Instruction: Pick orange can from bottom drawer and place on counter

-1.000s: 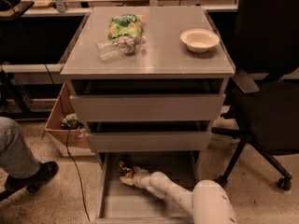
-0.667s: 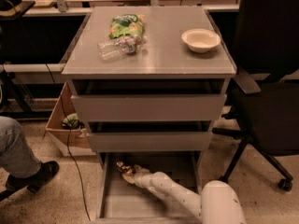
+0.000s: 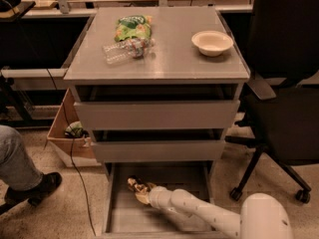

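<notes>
Orange can point(image 3: 133, 184): lying on its side in the tray of the open bottom drawer point(image 3: 119, 218), at the tip of the pincer point(image 3: 142, 196), on its upper-left side. Long axis appears diagonal, with the far end toward the drawer's back-left and the near end against the pincer. Which end is the top cannot be told.

Pincer: low inside the drawer tray, at the end of the white arm point(image 3: 199, 210), which reaches in from the lower right. It meets the can; whether it grips it cannot be told.

Desk point(image 3: 174, 59): grey cabinet top, high above the pincer. It carries:
- clear bottle point(image 3: 124, 50), on its side, directly above the pincer;
- green bag point(image 3: 132, 28), behind the bottle and touching it;
- bowl point(image 3: 212, 42), above and to the right of the pincer, apart from the other two.

Surroundings: dark office chair point(image 3: 284, 108) to the right of the pincer; cardboard box point(image 3: 62, 133) up and to the left of it.

Change from earlier frames: the pincer has risen and shifted slightly right, and the bulky white arm segment has shifted rightward. Bottle, bag and bowl have not moved.
</notes>
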Controlling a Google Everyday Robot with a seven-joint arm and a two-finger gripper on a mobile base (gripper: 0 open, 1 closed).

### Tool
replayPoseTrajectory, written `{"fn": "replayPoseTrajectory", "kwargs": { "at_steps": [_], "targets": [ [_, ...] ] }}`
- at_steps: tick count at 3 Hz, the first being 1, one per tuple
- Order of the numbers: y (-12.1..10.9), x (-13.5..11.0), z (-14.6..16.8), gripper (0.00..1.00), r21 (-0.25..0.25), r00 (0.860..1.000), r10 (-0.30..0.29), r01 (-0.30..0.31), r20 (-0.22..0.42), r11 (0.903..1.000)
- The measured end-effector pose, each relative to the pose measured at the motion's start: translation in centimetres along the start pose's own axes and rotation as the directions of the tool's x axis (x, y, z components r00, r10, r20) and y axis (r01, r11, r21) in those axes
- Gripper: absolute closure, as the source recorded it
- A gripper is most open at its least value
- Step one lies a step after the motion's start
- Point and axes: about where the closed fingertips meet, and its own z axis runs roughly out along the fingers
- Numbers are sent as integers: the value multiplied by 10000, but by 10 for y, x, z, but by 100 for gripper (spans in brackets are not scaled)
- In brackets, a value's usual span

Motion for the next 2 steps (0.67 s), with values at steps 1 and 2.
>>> {"fn": "replayPoseTrajectory", "kwargs": {
  "at_steps": [1,2],
  "targets": [
    [-2,0,-64,100,137,9975,651,-648,-278,9978],
    [-6,-10,-128,100,636,9920,1029,-983,-734,9931]
  ]
}}
